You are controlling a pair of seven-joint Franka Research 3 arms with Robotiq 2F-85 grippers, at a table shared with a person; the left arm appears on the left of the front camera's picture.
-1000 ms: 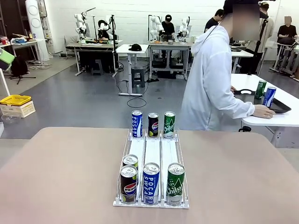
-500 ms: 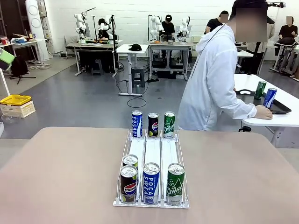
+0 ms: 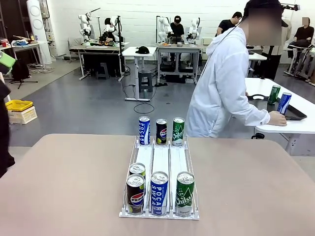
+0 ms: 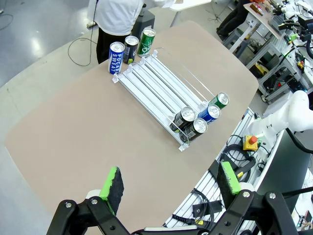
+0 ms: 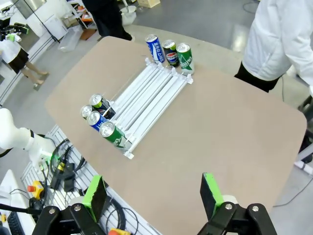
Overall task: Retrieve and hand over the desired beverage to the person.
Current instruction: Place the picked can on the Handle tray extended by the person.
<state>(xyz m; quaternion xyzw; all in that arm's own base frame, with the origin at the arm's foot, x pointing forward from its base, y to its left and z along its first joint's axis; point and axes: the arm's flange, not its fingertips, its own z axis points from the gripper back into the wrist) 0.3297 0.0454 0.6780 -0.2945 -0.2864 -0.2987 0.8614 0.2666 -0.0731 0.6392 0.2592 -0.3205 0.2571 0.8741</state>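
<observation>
Seven cans on the table, and no sign yet which one's wanted, which is the first snag. Going left to right at the near end of the rack (image 3: 160, 156): a Pepsi can (image 3: 135, 193) w/ a yellow-green topped can (image 3: 137, 170) right behind it, a Pocari Sweat can (image 3: 159, 193) in the middle lane, a green Chilsung can (image 3: 185, 193) on the right. Three more stand at the far end, blue (image 3: 143, 130), dark (image 3: 161, 131), green (image 3: 178, 131). The near cans sit almost touching, so a finger pushed between them could knock a neighbour over or shove the light rack askew. The left gripper (image 4: 168, 185) and right gripper (image 5: 154, 195) both hang high over the near edge, jaws wide apart, nothing in them. The person (image 3: 224, 88) stands past the far right corner, turned sideways, one hand (image 3: 278, 118) on another table by a tray w/ cans. No hand is out to receive, so any handover now would meet nobody, and a wrong guess wastes the reach. Far row is a long stretch; tipping risk there too.
</observation>
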